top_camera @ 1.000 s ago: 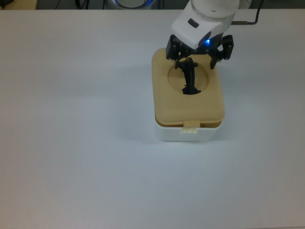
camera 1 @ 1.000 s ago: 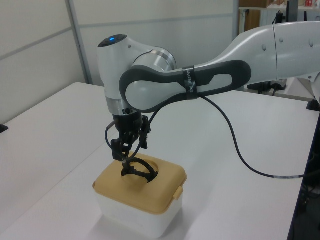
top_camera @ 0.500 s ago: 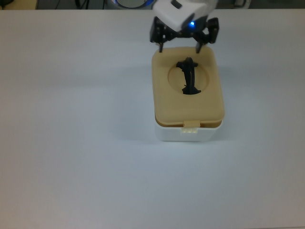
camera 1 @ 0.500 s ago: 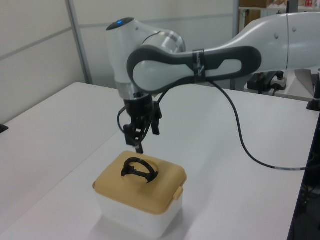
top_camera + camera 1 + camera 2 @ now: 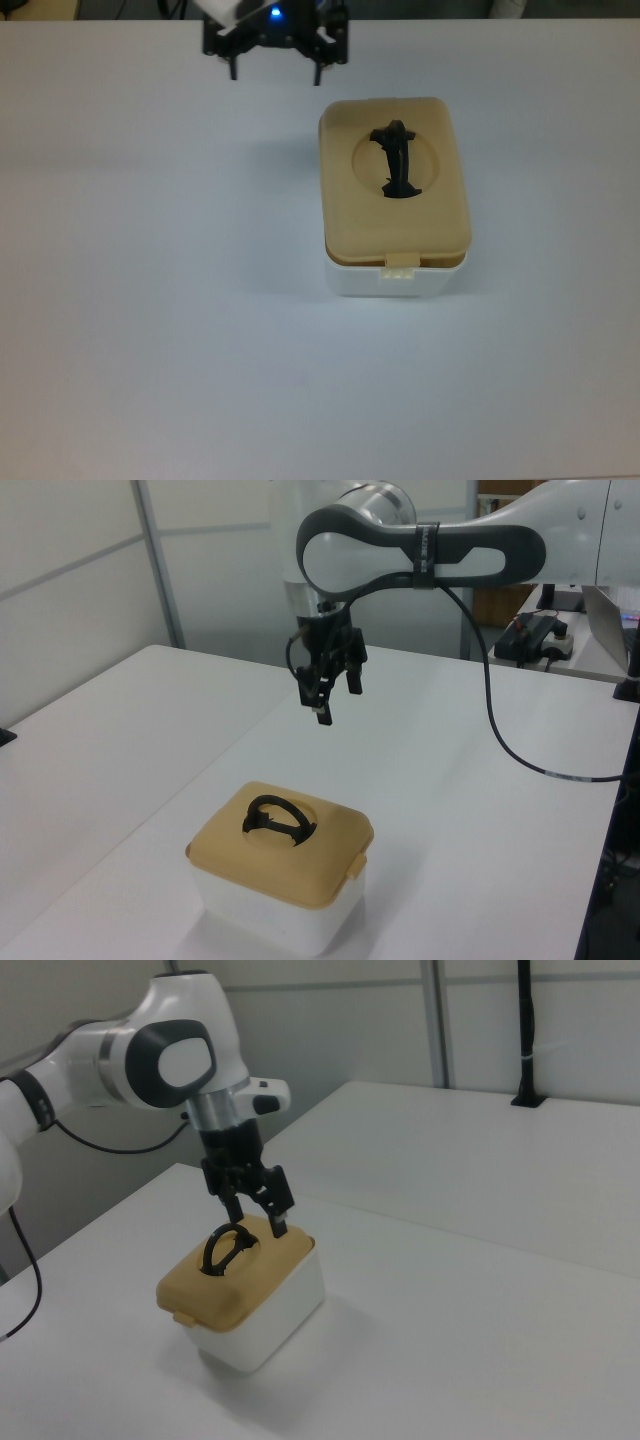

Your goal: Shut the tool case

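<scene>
Black jaws are seen spread apart and empty on the gripper (image 5: 277, 72), which is held in the air above the table (image 5: 150, 300), clear of the tool case (image 5: 396, 205). In the top view the gripper (image 5: 329, 692) is placed toward the upper left of the case; in the right view the gripper (image 5: 258, 1218) is seen just over the case's far edge. Nothing is touched by the fingers (image 5: 321, 716).

White plastic forms the case body (image 5: 270, 910), on which the tan lid (image 5: 395, 180) is set flat and closed. A black handle (image 5: 398, 160) is raised upright in the lid's round recess. A small latch tab (image 5: 400, 268) is seen at the lid's front edge in the top view.
</scene>
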You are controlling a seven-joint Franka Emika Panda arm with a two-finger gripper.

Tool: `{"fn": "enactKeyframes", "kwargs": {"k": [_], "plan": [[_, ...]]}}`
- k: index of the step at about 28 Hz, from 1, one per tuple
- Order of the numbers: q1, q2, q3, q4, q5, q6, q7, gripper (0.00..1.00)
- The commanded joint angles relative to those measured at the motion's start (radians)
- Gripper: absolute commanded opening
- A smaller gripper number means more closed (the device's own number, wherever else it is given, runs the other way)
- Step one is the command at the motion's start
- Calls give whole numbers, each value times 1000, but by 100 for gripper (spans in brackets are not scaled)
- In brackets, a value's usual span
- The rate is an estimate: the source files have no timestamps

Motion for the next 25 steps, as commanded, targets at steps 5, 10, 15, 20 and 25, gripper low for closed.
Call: {"fn": "enactKeyframes", "kwargs": {"k": [5,10,15,20,25], "plan": [[-102,-9,-1,-5,9,-11,-94,100],[-142,-6,-1,-5,9,-10,-122,100],[-162,-9,-1,-5,9,-10,-134,100],[-180,-7,-3,-5,9,-10,-136,100],[-179,-9,-1,-5,9,-10,-136,100]]}}
